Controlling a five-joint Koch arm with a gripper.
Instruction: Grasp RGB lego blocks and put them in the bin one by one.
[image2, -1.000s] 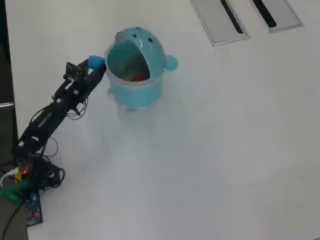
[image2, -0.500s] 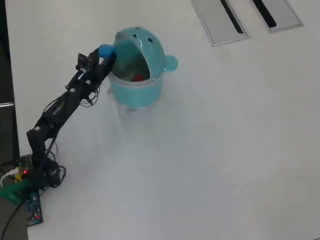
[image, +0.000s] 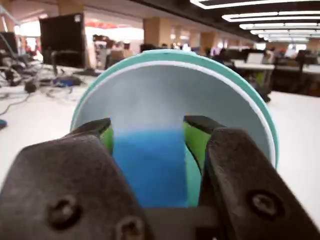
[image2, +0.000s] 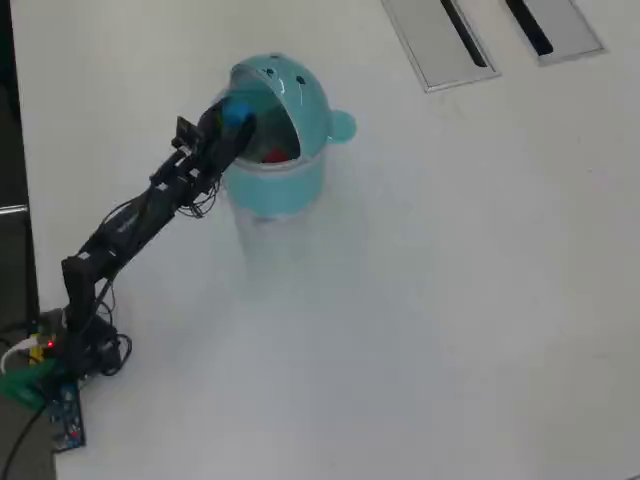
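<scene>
My gripper is opening to release the blue lego block over the open mouth of the light teal bin. In the wrist view the blue block fills the space between my green-padded fingers, with the pale inside of the bin's raised lid right behind it. A red block lies inside the bin. The domed lid stands open at the back, its round knob on the right side.
The white table carries two grey slotted panels at the top right of the overhead view. My arm's base and wiring sit at the lower left edge.
My gripper has carried the blue block to the right, from beside the bin's left rim to over its opening.
</scene>
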